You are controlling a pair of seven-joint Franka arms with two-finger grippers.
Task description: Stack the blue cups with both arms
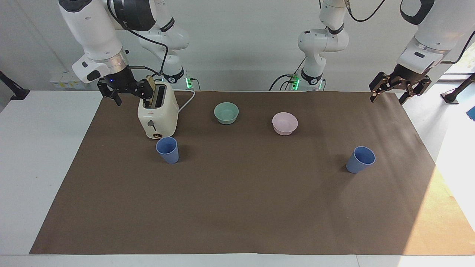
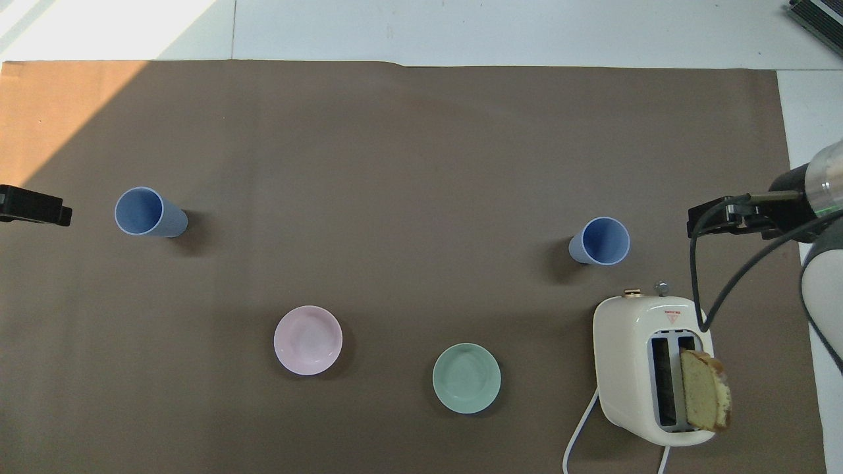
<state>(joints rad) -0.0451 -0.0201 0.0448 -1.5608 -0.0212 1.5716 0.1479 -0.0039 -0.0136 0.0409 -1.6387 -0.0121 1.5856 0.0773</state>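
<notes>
Across the brown mat (image 1: 237, 207) you have two blue cups standing apart, both grippers released and holding nothing.

At lower centre-left of the facing view, one blue cup (image 1: 167, 150) stands upright just beside the toaster (image 1: 157, 113), which has a bread slice (image 2: 706, 398) in one slot; the other blue cup (image 1: 360, 159) sits at centre-right, also upright. Your right gripper (image 1: 124, 91) hangs at upper left by the toaster, jaws spread; your left gripper (image 1: 399, 91) hangs at upper right over the mat's edge, jaws spread. Between them sit the teal bowl (image 1: 226, 113) and pink bowl (image 1: 285, 123).
</notes>
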